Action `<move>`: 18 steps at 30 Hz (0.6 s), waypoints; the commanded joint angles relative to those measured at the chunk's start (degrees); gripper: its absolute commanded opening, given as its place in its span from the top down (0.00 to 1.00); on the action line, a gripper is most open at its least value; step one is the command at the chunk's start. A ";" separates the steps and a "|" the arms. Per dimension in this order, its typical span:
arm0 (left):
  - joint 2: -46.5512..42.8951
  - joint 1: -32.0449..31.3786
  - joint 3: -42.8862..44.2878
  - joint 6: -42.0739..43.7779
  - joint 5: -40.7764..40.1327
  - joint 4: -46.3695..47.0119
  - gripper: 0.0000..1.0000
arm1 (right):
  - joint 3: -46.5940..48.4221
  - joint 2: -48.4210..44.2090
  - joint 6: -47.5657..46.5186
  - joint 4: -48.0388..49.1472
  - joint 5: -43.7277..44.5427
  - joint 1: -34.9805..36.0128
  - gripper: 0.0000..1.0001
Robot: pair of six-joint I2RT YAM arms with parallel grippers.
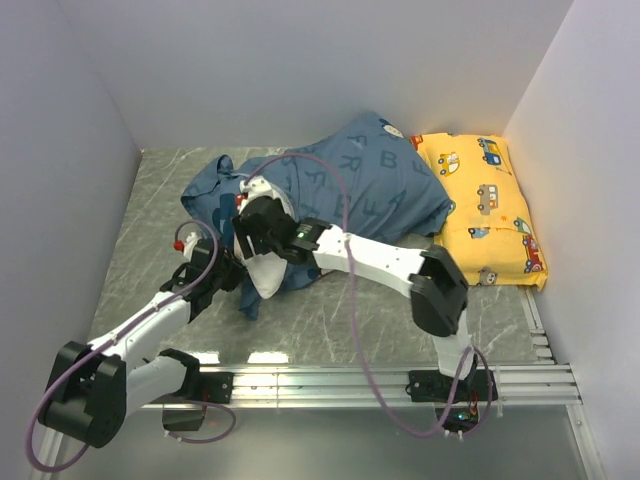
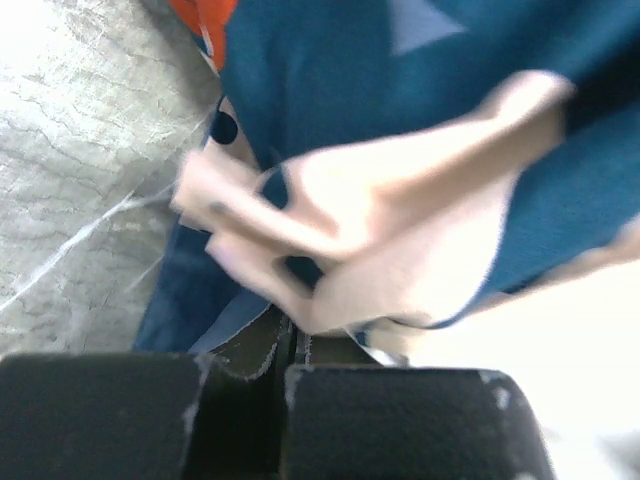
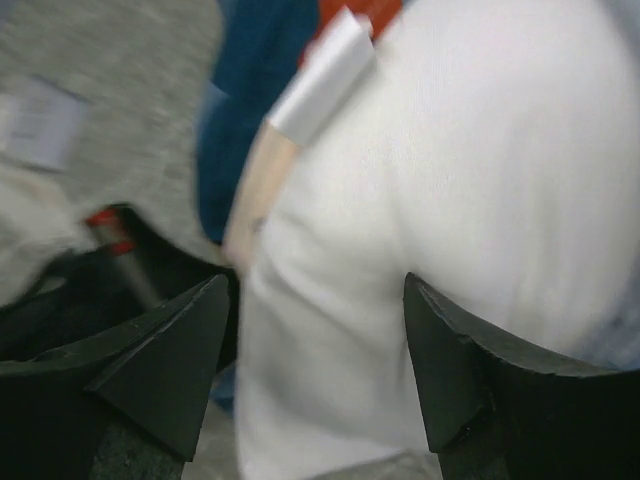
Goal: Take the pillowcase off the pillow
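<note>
The dusty-blue pillowcase (image 1: 370, 180) with darker blue letters lies across the middle of the table, bunched at its left end. A corner of the white pillow (image 1: 266, 283) sticks out of that end. My left gripper (image 1: 226, 276) is shut on the pillowcase's edge; in the left wrist view the blue fabric (image 2: 330, 90) with a pale mouse print runs down into the closed gripper (image 2: 290, 345). My right gripper (image 1: 250, 235) is open. In the right wrist view its two fingers stand on either side of the bared white pillow (image 3: 450, 170), the gripper (image 3: 315, 370) straddling that corner.
A smaller yellow car-print pillow (image 1: 485, 205) lies at the right against the wall, touching the pillowcase's far end. White walls close in the left, back and right. A metal rail (image 1: 400, 378) runs along the near edge. Purple cables loop over both arms.
</note>
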 commanded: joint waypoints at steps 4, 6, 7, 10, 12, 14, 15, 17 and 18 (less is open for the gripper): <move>-3.73 -0.38 0.24 0.16 -1.89 -0.48 0.98 | -10.12 1.70 5.88 4.30 1.08 -2.41 0.23; -3.47 -0.38 0.41 0.42 -2.15 -0.83 0.98 | -12.60 1.26 6.50 5.89 0.37 -2.85 0.30; -3.38 -0.38 0.67 0.51 -1.98 -0.74 0.98 | -13.04 1.25 6.33 6.16 -0.15 -2.77 0.32; -3.20 -0.38 1.73 1.30 -2.33 -1.44 0.96 | -13.57 1.52 6.24 6.42 -0.68 -3.12 0.62; -4.25 -0.38 2.34 2.17 -2.50 -2.23 0.89 | -14.71 1.08 6.50 6.95 -1.56 -3.38 0.88; -6.61 -0.38 2.87 3.23 -3.38 -4.69 0.80 | -16.29 0.47 7.12 7.48 -2.18 -3.73 0.99; -7.59 -0.38 3.57 3.84 -3.82 -5.65 0.69 | -16.91 -0.32 7.38 8.26 -2.53 -3.91 1.00; -10.13 -0.38 4.54 5.25 -5.13 -8.82 0.60 | -18.22 -1.20 7.73 8.88 -3.32 -4.17 1.00; -10.93 -0.38 5.76 5.78 -5.40 -9.79 0.53 | -18.41 -1.82 7.74 8.97 -3.41 -4.35 1.00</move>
